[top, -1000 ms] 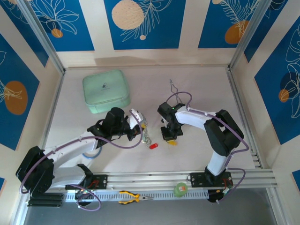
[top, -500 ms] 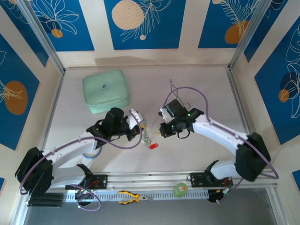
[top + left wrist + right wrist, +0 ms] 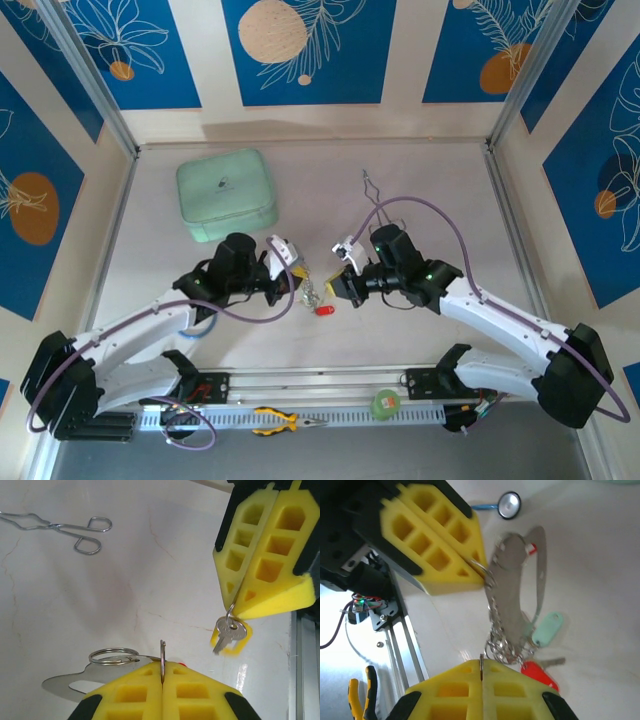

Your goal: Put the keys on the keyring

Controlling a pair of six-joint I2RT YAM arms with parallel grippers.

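My left gripper (image 3: 292, 278) is shut on a thin wire ring (image 3: 162, 656) linked to the keyring (image 3: 512, 587), a flat grey metal loop that hangs tilted from that ring. From the loop dangle chain links and keys with a pale green tag (image 3: 546, 628) and a red tag (image 3: 539, 676). Facing it a little to the right, my right gripper (image 3: 338, 285) is shut on the small ring of a silver key (image 3: 227, 634) with a yellow tag, which hangs free below its pads. In the left wrist view the two grippers' tips, the left gripper (image 3: 163, 666) and right gripper (image 3: 235, 607), stand apart.
A mint green case (image 3: 227, 195) lies at the back left. Thin silver tongs (image 3: 372, 185) lie behind the right arm. Yellow-handled pliers (image 3: 285, 421) and a green round item (image 3: 385, 403) rest on the near rail. A small round blue-handled piece (image 3: 509, 505) lies by the left arm.
The right arm has stretched out and swung left, carrying the yellow-tagged key up off the table toward the left gripper. The left gripper has shifted slightly nearer with the keyring.
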